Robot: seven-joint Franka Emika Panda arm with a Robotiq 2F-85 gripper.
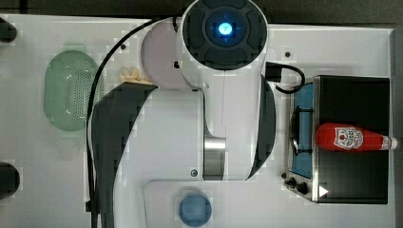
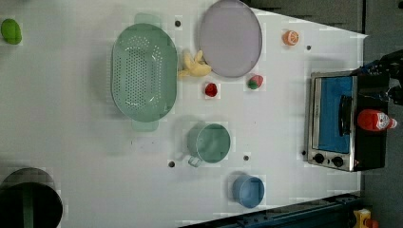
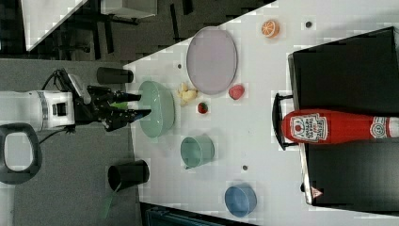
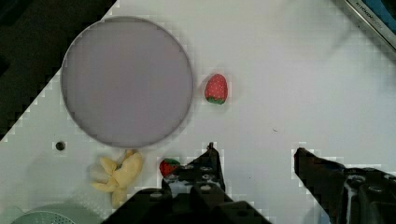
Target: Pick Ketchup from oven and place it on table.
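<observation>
A green colander point(image 2: 144, 72) lies with a lilac plate point(image 2: 230, 38) at its two o'clock in the left view, a yellow banana bunch point(image 2: 194, 66) between them. Two strawberries point(image 2: 211, 89) point(image 2: 255, 81) sit at the plate's six o'clock, an orange slice point(image 2: 290, 37) at its three. A green mug point(image 2: 209, 143) stands at the colander's five o'clock, a blue bowl point(image 2: 248, 190) beyond it. A lime point(image 2: 10, 31) rests at the colander's ten o'clock.
</observation>
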